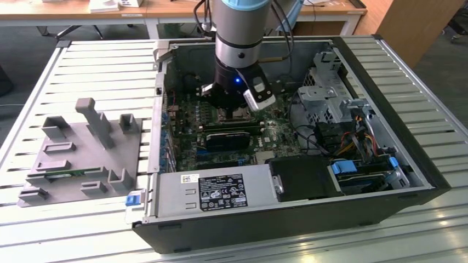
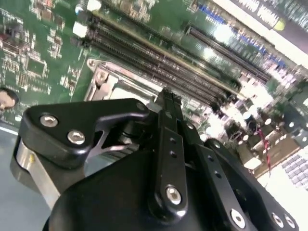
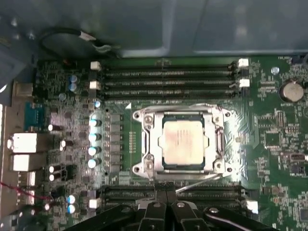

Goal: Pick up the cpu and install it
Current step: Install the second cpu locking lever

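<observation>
The cpu (image 3: 184, 143), a square chip with a shiny silver-grey top, lies flat in the metal-framed socket (image 3: 144, 161) on the green motherboard (image 3: 274, 144) in the first wrist view. My gripper (image 3: 166, 206) hangs just beside the socket, over the nearer memory slots. Its black fingers are shut together with nothing between them. In the second wrist view the gripper (image 2: 166, 98) points down at the board next to the socket's corner. In the exterior view the gripper (image 1: 238, 114) is low inside the open computer case (image 1: 409, 181), above the middle of the board.
A black heatsink block (image 1: 227, 139) sits on the board close to the gripper. Drive cages and cables (image 1: 343, 126) fill the case at the exterior view's right. A grey fixture plate (image 1: 80, 159) holding a green memory stick (image 1: 69, 171) lies outside the case at the exterior view's left.
</observation>
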### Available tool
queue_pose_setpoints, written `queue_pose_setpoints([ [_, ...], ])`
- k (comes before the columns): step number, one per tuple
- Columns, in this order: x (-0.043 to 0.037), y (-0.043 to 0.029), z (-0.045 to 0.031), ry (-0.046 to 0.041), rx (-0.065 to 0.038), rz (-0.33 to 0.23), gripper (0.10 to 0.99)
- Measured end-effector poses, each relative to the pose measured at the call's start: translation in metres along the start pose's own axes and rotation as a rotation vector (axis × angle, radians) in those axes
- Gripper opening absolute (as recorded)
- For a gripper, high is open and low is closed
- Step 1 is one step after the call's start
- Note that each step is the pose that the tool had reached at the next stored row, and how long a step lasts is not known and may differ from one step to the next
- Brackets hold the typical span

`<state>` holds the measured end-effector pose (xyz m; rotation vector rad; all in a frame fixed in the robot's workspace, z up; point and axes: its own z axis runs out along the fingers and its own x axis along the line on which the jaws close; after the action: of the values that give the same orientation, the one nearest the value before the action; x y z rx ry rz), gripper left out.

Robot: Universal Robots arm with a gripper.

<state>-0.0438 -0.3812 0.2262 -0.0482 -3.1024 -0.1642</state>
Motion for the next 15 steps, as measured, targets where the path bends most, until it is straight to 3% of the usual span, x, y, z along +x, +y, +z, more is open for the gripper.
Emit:
queue_pose_setpoints([
  [7, 0.0045, -0.0042, 0.0004, 0.0002, -0.011, 0.0, 0.106],
  [15, 0.0068, -0.0055, 0.0108, 0.0006, -0.021, -0.001, 0.106],
])
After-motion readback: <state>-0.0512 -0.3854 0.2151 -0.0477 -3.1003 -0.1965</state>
